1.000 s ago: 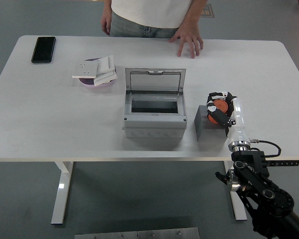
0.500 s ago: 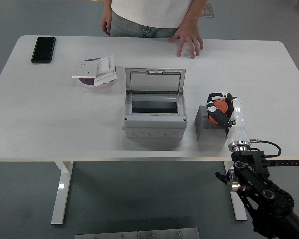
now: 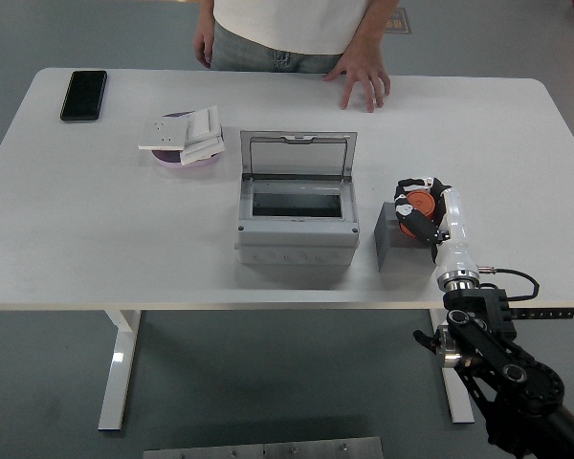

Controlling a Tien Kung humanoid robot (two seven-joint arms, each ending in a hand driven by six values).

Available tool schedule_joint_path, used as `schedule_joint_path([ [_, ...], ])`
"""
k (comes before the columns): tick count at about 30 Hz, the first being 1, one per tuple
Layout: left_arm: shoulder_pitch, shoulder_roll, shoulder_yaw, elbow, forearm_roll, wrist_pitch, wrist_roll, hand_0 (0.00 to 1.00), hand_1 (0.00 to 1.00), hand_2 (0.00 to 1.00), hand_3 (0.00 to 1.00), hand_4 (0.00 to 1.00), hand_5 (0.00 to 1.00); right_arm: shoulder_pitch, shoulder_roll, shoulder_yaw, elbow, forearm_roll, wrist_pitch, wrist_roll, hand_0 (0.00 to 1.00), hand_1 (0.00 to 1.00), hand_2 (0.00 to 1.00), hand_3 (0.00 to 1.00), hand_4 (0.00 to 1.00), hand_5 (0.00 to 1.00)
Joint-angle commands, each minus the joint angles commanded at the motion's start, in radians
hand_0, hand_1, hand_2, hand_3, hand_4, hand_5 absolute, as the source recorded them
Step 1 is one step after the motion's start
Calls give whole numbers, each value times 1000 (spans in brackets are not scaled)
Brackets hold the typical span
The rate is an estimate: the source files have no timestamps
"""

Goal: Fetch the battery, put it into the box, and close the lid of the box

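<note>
The orange, round battery is seen at a dark grey block standing on the white table (image 3: pixel 96 239), partly covered by the right hand (image 3: pixel 421 212), a black-and-white hand. The hand is laid over the block's upper right part, and its fingers are curled around the battery; whether they are actually clamped on the battery or only resting against it cannot be told from this view. The block's base appears to be on the tabletop.

Just to the left of the hand, a light grey plastic box (image 3: pixel 295 222) is found, with its clear hinged lid (image 3: pixel 298 156) stood up at the far side and a dark rectangular opening facing upward. The opening is narrow, so a battery carried tilted or off-centre could be caught on the rim. If the grasp is shallow, the battery may be tipped or dropped during the lift. The raised lid could also be knocked shut early by a high sweep.

Well beyond the hand, at the far edge, a person's hand (image 3: pixel 362 80) is rested on the table. Far to the left, a pink dish with white parts (image 3: pixel 185 142) and a black phone (image 3: pixel 83 95) are left lying, clear of any likely path.
</note>
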Motion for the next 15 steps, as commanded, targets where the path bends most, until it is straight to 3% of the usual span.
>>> schedule_joint_path([
  [15, -1, 2, -1, 0, 0, 1, -1, 586, 756, 592, 557, 593, 92, 2, -3, 0, 0, 0, -3, -2, 420, 361, 330, 357, 294, 11],
])
